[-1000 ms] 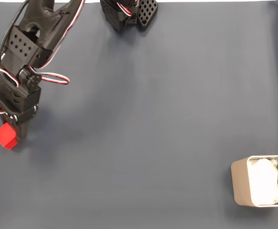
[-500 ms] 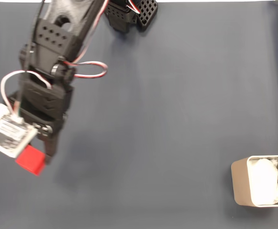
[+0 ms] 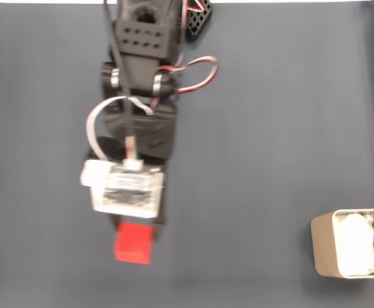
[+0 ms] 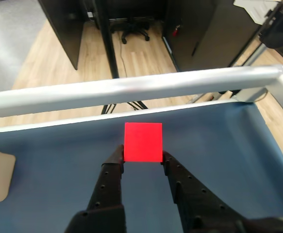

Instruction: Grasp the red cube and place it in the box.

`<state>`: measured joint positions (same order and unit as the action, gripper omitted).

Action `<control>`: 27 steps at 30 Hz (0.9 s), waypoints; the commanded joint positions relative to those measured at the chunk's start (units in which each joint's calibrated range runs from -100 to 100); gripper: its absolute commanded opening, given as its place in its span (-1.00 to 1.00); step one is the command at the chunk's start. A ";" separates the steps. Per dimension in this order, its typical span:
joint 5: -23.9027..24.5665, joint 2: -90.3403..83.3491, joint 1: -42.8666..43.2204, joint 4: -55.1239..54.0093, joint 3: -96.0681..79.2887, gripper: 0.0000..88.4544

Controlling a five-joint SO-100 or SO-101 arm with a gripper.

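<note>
Your hand [image 4: 142,162] pinches the red cube [image 4: 143,141] — grasp done, placement left. In the fixed view the cube [image 3: 134,242] sits lower centre-left; the box [image 3: 351,242] waits at lower right, well apart. The worktop [image 3: 270,128] is dark blue-grey — wood flooring lies beyond its metal edge rail [image 4: 131,90].

Dark blue-grey mat [image 3: 270,128] covers the surface across the fixed view; also fills the lower half of the wrist view. Silver metal rail [image 4: 131,90] crosses the wrist view's middle. Beyond it, upper frame: light wood floor [image 4: 49,53], black furniture panels [image 4: 63,24], office-chair base [image 4: 134,31].
</note>
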<state>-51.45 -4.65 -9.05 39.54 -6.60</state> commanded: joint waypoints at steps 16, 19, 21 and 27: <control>-0.83 -6.71 18.78 0.79 0.40 -0.92; -0.73 -6.19 21.27 0.71 1.31 -0.92; -0.68 -5.58 22.83 0.46 1.86 -0.92; -0.05 -2.29 26.74 0.79 5.32 -0.92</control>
<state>-52.19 -7.16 15.80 39.86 -6.15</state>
